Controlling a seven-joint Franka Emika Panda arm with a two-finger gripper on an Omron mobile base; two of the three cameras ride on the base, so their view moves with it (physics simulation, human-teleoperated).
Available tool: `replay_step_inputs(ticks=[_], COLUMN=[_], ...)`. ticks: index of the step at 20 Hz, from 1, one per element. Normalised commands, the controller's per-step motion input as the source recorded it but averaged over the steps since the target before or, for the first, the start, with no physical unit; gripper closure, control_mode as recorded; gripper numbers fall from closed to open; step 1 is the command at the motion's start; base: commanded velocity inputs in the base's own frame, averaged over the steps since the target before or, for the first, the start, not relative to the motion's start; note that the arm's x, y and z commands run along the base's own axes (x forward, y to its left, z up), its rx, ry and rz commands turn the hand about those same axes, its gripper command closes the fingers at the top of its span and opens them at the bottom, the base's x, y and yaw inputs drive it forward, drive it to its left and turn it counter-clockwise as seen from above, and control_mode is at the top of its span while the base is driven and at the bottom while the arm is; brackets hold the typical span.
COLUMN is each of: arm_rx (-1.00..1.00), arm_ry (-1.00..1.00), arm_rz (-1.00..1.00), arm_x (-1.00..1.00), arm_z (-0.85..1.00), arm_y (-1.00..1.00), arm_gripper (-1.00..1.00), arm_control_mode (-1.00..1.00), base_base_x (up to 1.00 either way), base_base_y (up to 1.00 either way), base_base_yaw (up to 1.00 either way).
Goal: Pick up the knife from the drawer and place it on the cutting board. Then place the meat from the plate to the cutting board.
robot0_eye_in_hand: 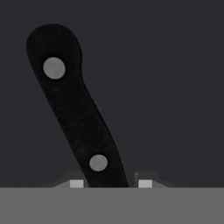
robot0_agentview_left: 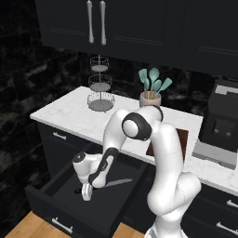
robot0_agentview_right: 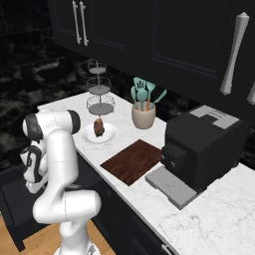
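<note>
Hand view has the knife lying on the drawer floor, handle between the fingertips. Squeeze squarely across the handle, then lift straight up, clear of the drawer walls. The hand is nearly shut around the handle; a firm grip can't be confirmed.

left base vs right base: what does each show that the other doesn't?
Left base alone: the gripper down inside the open drawer, at the knife lying on its floor.

Right base alone: the meat on the plate, and the whole cutting board, bare.

Both: the wire stand, the pot of teal utensils, the coffee machine and the marble counter. Left base catches just a strip of the board behind the arm.
</note>
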Motion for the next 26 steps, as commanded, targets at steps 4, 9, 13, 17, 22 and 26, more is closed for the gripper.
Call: replay_step_inputs(ticks=[4,9,13,17,22,26], arm_rx=[0.0,0.01,0.0,0.0,-0.03,0.0], arm_ry=[0.0,0.0,0.0,0.0,0.01,0.0], arm_rz=[0.0,0.0,0.0,0.0,0.01,0.07], arm_x=[0.0,-0.19,-0.41,-0.39,-0.18,-0.37], arm_z=[0.35,0.72,0.66,0.89,0.98,1.0], arm_y=[0.42,0.4,0.36,0.37,-0.08,-0.33], arm_gripper=[1.0,1.0,1.0,1.0,1.0,1.0], arm_control_mode=[-1.0,-1.0,-1.0,-1.0,-1.0,-1.0], base_base_x=[0.0,0.0,0.0,0.0,0.0,0.0], base_base_y=[0.0,0.0,0.0,0.0,0.0,0.0], base_base_yaw=[0.0,0.0,0.0,0.0,0.0,0.0])
